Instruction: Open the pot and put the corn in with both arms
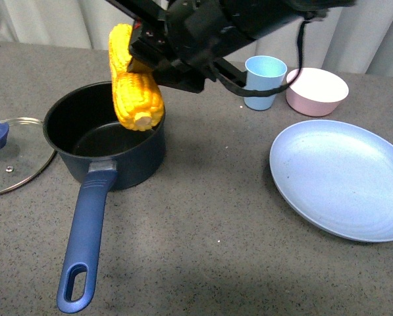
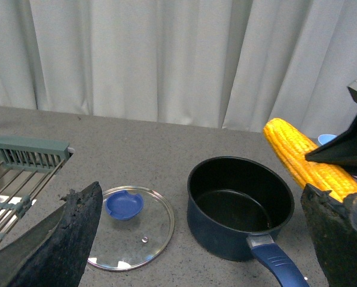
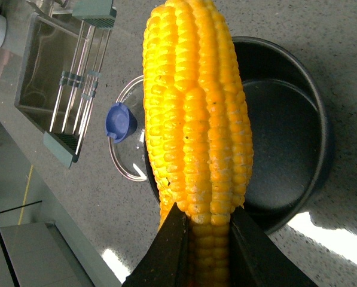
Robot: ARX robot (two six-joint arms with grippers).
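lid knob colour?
Blue; the lid knob shows best in the left wrist view.

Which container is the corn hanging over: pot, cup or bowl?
The pot: the corn, in the right gripper, hangs above its rim; cup and bowl stand well aside.

A grey speckled surface carries an uncovered navy pot, its glass lid lying flat just to its left. A pale blue plate sits at right. Behind it, a light blue cup and a pink bowl stand side by side.
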